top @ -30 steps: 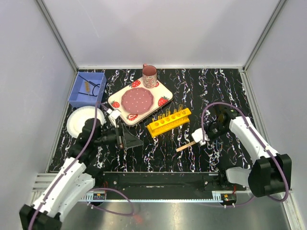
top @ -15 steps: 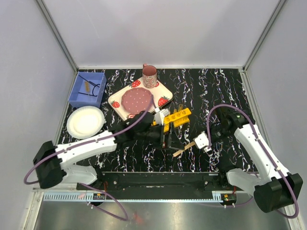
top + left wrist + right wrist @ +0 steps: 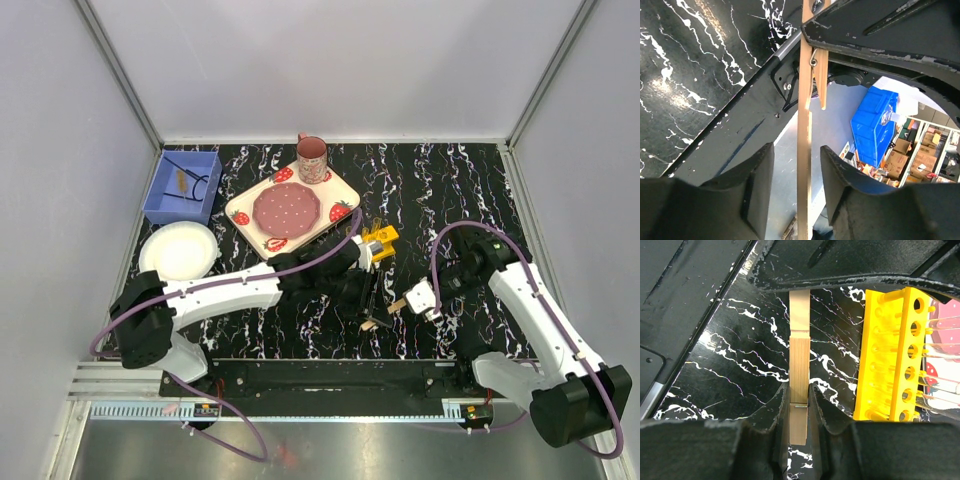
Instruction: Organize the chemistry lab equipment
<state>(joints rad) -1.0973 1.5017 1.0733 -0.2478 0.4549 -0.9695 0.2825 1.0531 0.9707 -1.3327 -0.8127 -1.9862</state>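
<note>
Right gripper (image 3: 798, 390): jaws narrow, pinched on the near end of a wooden spring clamp (image 3: 800, 355). The clamp runs straight out ahead of the jaws, above the black marble table (image 3: 450, 190). Its far end goes under the dark body of the left gripper (image 3: 797, 160).

Left gripper: jaws part-open, one finger on each side of the clamp's shaft, with a gap showing on both sides, so not gripping. In the left wrist view the metal spring sits further out past the fingertips, up near the right gripper's body.

Yellow test-tube rack (image 3: 895, 355): on the table just to the right of the right jaws, lying alongside the clamp and apart from it, holes in a row. In the top view the left arm covers most of it.

Strawberry plate (image 3: 290, 210), pink mug (image 3: 311, 158), blue bin (image 3: 183, 187) and white paper plate (image 3: 178, 250) sit well away from both jaws, on the far-left side.
</note>
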